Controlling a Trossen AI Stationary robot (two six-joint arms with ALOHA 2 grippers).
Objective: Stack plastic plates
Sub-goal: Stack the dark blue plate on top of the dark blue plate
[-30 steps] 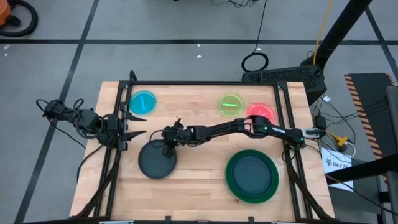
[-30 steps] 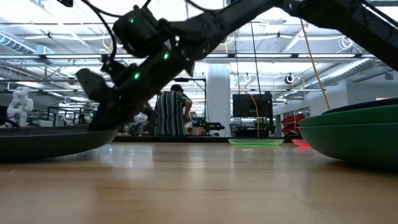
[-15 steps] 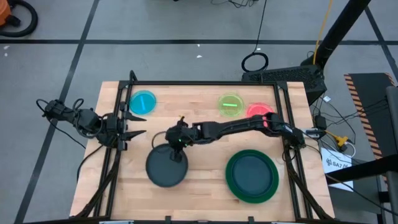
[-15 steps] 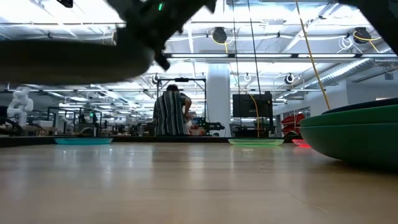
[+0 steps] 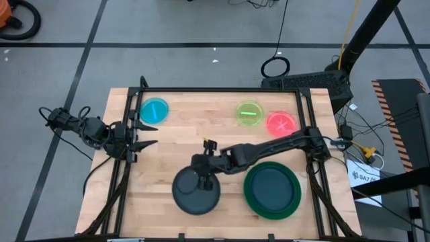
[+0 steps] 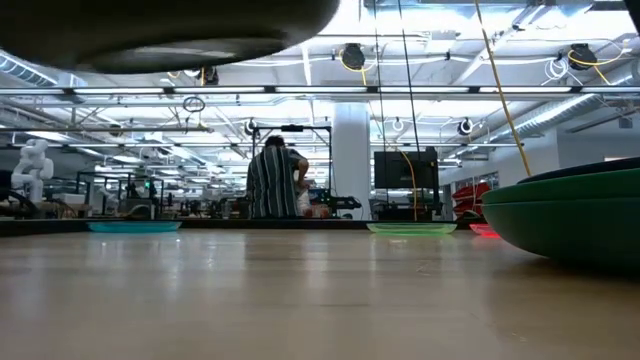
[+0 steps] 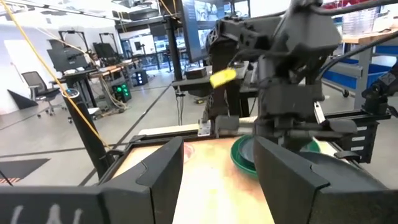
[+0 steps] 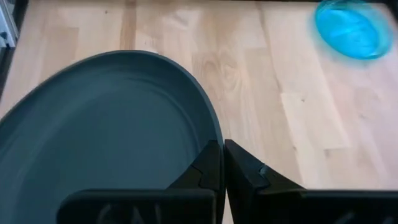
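Observation:
My right gripper (image 5: pixel 202 172) is shut on a dark navy plate (image 5: pixel 196 192), held above the table's near middle; the low view shows its underside (image 6: pixel 170 30) high up. To its right two large green plates (image 5: pixel 271 208) sit stacked on the table, with a dark plate (image 5: pixel 271 185) lying inside them. Small blue (image 5: pixel 154 110), lime green (image 5: pixel 249 112) and pink (image 5: pixel 281 123) plates lie flat along the far side. My left gripper (image 5: pixel 149 135) waits open at the table's left edge. My right gripper pinches the dark plate's rim (image 8: pixel 213 138) on its far side, one finger (image 8: pixel 205 169) over the plate's inside and the other outside. The fingers slant down from the far right. The plate is lifted clear of the table and roughly level.
Dark frame rails (image 5: pixel 127 114) run along the table's left, right and far edges. Bare wood (image 5: pixel 195 121) lies between the small plates and the held plate. A person (image 6: pixel 275 180) stands in the room far behind the table.
My right gripper has lifted the dark plate off the table and carried it toward the near edge and to the right, toward the green plates. The plate has risen from resting on the wood to well above it, staying roughly level.

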